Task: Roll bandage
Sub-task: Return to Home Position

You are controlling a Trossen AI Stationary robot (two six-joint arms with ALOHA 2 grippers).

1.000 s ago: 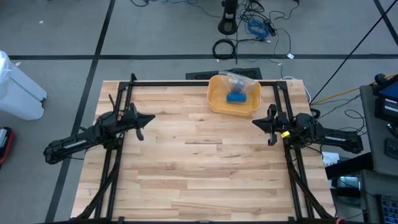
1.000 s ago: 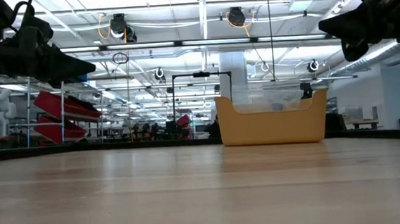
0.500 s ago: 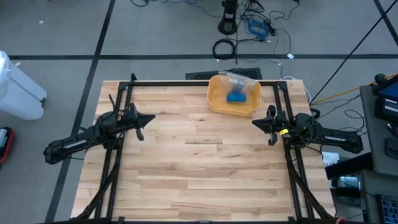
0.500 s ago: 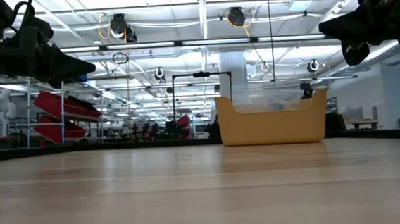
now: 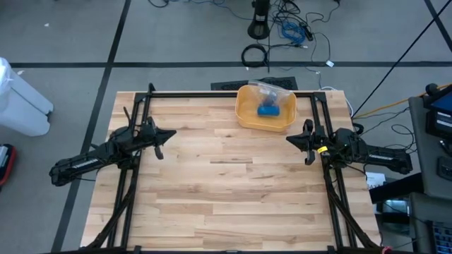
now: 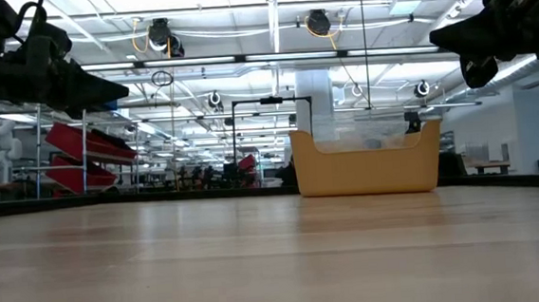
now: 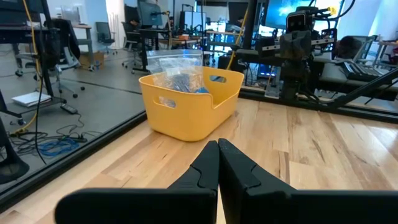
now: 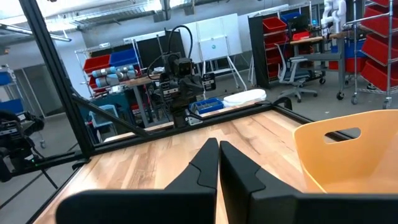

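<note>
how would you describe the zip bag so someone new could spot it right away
Start at the wooden table and look along its far edge, where a yellow bin stands near the middle. The transparent zip bag lies inside that bin, poking up above the rim. It is the only clear thing there, and a blue bandage shows through it.

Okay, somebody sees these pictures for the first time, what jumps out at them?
The yellow bin at the far edge of the wooden table stands out, with a zip bag holding the blue bandage inside it. The left gripper and right gripper hang shut and empty at the table's two sides.
</note>
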